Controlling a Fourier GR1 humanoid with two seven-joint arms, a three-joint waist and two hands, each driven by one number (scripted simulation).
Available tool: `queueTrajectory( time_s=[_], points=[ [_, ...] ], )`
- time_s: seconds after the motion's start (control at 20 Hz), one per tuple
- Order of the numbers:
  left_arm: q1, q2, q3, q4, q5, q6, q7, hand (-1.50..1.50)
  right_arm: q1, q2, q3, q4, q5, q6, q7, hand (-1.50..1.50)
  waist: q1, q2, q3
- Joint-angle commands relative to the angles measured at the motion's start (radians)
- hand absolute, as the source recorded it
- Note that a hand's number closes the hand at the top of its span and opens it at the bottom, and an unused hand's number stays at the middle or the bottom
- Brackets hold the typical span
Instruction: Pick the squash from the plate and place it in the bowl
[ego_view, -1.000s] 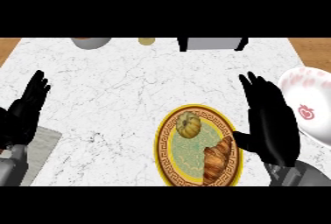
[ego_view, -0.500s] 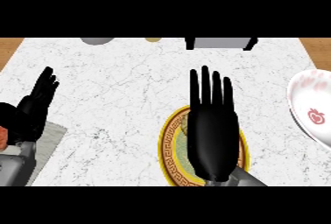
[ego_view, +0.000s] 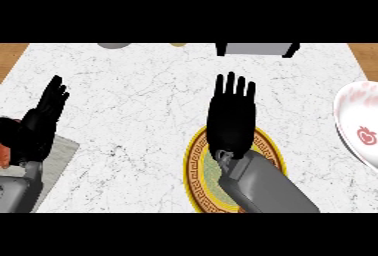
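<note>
Where right hand (ego_view: 232, 117) overhangs plate (ego_view: 193, 165), bowl (ego_view: 354, 127) apart

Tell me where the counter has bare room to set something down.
Bare marble lies between the left robot hand and the plate, and between plate and bowl. The plate is crowded: the right robot hand covers it.

Two grey boxy forearms, black right hand (ego_view: 232, 120), black left hand (ego_view: 40, 125)
</note>
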Motion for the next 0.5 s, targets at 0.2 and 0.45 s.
queueTrajectory(
  time_s=[0.2, 0.45],
  points=[
    [-0.002, -0.021, -0.025, -0.03, -0.022, 0.013, 0.022, 0.0, -0.093, 0.032, -0.103, 0.156, -0.187, 0.224, 0.255, -1.5, 0.008, -0.004, 0.003],
    [-0.012, -0.004, -0.01, -0.009, -0.026, 0.004, 0.024, 0.0, -0.069, 0.032, -0.146, 0.284, -0.226, 0.248, 0.271, -1.5, 0.002, 0.0, 0.003]
  ],
)
